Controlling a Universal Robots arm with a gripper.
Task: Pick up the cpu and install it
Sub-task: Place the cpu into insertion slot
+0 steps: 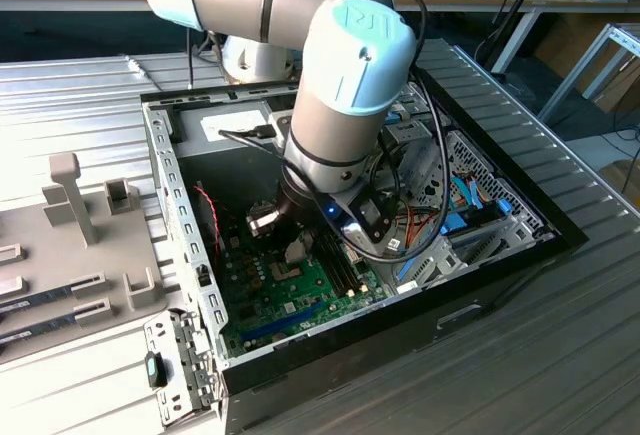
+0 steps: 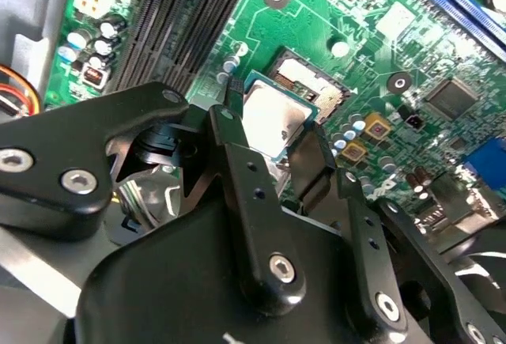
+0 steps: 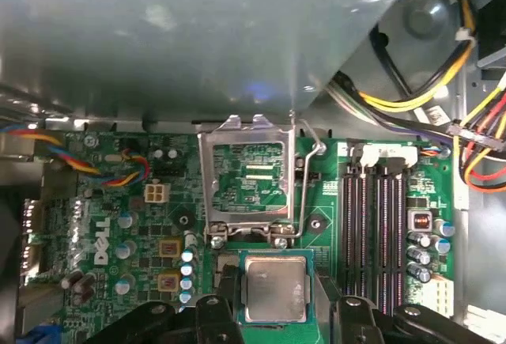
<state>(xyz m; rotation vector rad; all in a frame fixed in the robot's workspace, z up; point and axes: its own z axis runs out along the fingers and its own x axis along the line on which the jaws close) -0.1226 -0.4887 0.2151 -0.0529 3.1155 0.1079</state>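
Note:
The cpu [image 2: 273, 119], a small square chip with a silver top and a thin green rim, sits between my two black fingers [image 2: 229, 134]. My gripper [image 2: 273, 126] is shut on its edges. It hangs just over the open socket [image 2: 312, 83], part of which shows past the chip's edge. In the first wrist view the cpu [image 3: 274, 287] lies next to the raised silver socket frame [image 3: 249, 182], with my gripper [image 3: 275, 295] around it. In the exterior view my gripper [image 1: 290, 250] is low inside the computer case, over the green motherboard [image 1: 290, 300].
The black computer case [image 1: 480, 285] walls in the work area. Black memory slots [image 3: 371, 225] run beside the socket. Bundled coloured cables [image 3: 427, 99] hang near a grey metal housing [image 3: 198, 35]. A grey fixture block [image 1: 90, 215] stands at the exterior view's left.

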